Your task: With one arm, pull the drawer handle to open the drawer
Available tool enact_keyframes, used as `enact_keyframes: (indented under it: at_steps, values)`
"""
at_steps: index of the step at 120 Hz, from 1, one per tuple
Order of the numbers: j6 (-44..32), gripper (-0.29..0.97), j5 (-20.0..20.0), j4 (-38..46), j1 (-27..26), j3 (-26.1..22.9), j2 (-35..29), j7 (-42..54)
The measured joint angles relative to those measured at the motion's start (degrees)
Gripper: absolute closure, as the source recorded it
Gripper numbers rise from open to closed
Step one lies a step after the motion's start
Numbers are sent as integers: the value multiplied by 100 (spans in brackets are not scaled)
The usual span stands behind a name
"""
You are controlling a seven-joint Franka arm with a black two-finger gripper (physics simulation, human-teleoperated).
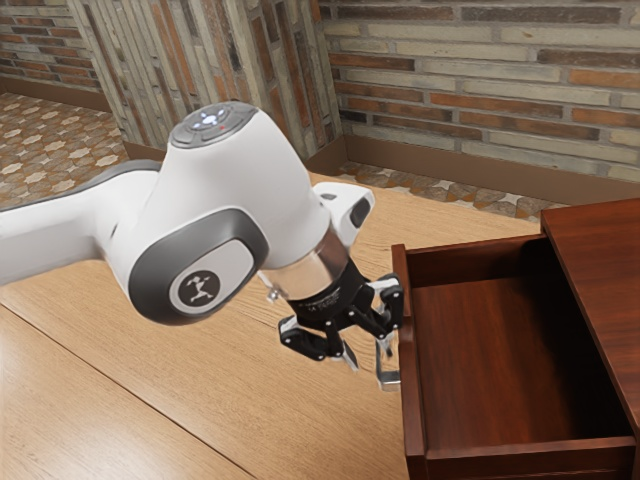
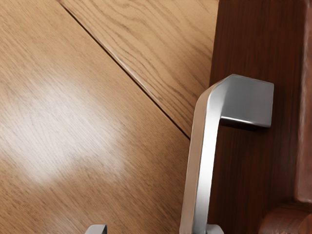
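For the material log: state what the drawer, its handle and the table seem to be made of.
Drawer: dark reddish wood, satin, by its faint grain. Handle: brushed metal, probably steel or aluminium, by its grey sheen. Table: light wood, oak-like, lightly glossy, by clear grain and a soft glare.

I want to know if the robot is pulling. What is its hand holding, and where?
Nothing is gripped. The gripper is open around the silver handle of the drawer: one finger stands apart from the bar.

Room: brick wall (image 1: 480, 80), tiled floor (image 1: 50, 140)
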State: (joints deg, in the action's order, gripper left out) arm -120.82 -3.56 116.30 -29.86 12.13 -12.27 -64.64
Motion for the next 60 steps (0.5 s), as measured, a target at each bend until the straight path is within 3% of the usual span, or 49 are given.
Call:
enact_keyframes:
  at_steps: [40, 60]
  values:
    - [63, 47, -251, -202, -39, 6, -328, 11]
    - [699, 23, 17, -1014, -52, 24, -303, -175]
